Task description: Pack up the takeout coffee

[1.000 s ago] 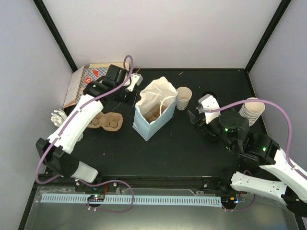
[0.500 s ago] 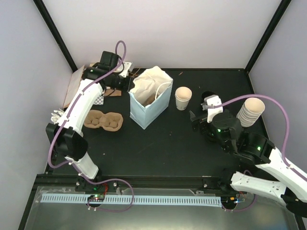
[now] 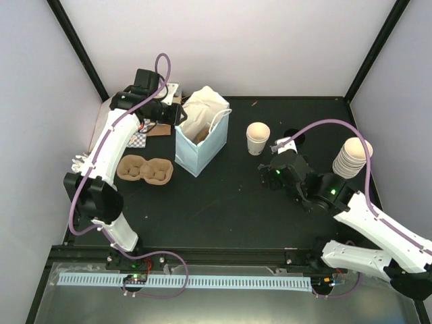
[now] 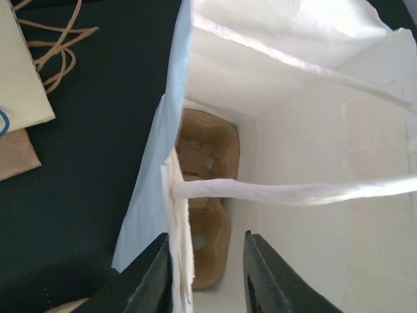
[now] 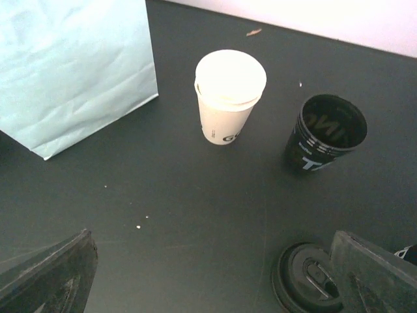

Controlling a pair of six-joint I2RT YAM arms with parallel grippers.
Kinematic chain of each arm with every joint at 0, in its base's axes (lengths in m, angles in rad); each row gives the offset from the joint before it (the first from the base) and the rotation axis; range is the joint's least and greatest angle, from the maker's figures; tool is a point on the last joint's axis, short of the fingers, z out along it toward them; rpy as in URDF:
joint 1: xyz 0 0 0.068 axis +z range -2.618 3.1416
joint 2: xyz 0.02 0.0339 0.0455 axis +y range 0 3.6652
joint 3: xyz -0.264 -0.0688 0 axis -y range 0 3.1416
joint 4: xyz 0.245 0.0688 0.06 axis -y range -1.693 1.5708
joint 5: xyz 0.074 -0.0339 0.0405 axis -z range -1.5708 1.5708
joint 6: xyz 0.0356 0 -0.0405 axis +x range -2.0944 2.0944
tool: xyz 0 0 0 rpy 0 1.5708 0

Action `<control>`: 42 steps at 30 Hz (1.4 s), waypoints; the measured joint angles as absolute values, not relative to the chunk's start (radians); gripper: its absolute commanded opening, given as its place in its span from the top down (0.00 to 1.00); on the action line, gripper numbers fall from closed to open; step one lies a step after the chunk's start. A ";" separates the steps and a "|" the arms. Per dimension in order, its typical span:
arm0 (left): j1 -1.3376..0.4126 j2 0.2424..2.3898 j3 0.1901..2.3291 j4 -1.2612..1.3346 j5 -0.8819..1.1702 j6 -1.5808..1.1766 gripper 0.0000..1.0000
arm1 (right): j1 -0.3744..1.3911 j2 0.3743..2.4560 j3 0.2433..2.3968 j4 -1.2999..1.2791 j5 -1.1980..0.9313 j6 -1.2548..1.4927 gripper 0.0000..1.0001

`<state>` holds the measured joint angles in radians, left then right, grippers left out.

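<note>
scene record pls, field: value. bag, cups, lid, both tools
bag: light blue paper bag, upright, mouth open
inside bag: brown cardboard cup carrier at bottom
left tool: jaws apart, astride bag's wall
right tool: open, empty, facing cups
cup: cream paper cup, upright, no black lid, right of bag, apart
black cup: upright, open
lid: round black plastic lid, flat on table
second brown cardboard carrier: on table, left of bag

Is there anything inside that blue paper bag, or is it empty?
Not empty. The left wrist view looks down into the blue bag, and a brown cardboard carrier lies at its bottom.
</note>
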<state>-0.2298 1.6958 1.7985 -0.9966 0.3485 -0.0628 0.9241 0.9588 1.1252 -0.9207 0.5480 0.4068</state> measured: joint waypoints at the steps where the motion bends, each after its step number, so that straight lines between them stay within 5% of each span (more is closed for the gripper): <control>1: -0.230 1.695 1.798 -0.997 0.349 -0.063 0.58 | 0.919 0.968 1.126 -0.930 0.542 0.419 0.00; 6: -0.230 1.658 1.783 -0.997 0.348 -0.061 0.42 | 0.904 0.998 1.131 -0.948 0.507 0.458 0.00; 20: -0.229 1.229 1.585 -0.943 0.311 -0.072 0.34 | 0.856 1.060 1.242 -0.979 0.418 0.501 0.00; 26: -0.229 0.953 1.388 -0.903 0.294 -0.125 0.02 | 0.684 1.045 1.241 -0.948 0.248 0.491 0.00; 42: -0.229 0.546 0.970 -0.865 0.254 -0.274 0.01 | 0.510 1.289 1.341 -0.942 0.111 0.513 0.12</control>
